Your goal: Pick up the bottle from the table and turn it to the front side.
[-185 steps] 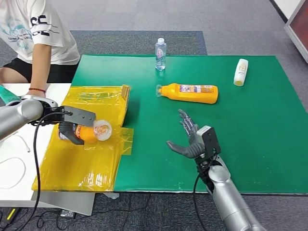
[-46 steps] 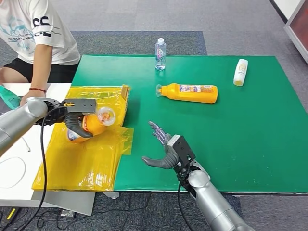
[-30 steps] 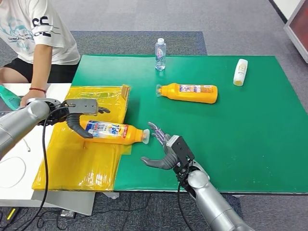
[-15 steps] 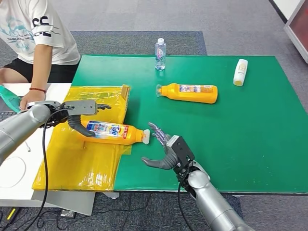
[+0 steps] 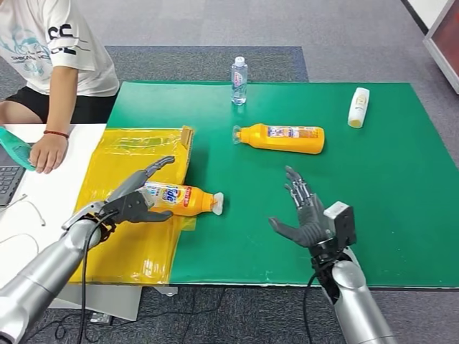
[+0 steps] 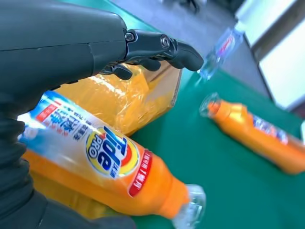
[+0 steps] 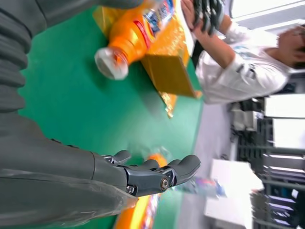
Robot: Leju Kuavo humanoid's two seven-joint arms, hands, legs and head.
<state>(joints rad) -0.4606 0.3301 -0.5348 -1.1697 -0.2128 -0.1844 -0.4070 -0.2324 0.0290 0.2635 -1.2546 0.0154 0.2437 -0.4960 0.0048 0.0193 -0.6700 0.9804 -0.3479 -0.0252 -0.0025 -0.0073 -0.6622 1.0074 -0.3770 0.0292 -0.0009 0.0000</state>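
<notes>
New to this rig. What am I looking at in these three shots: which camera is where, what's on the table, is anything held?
It is a humanoid robot with two silver arms ending in many-fingered hands. The head view looks down from its body; the other two come from cameras at each wrist, so they look turned.

On the green table mat lie an orange detergent bottle with a printed label, partly on cardboard covered with yellow tape, a second orange bottle further back, a small white bottle, and an upright clear water bottle.

The left hand is spread at the labelled bottle's base; it shows no closed grip. The right hand is open and empty. A person sits at the far left.
</notes>
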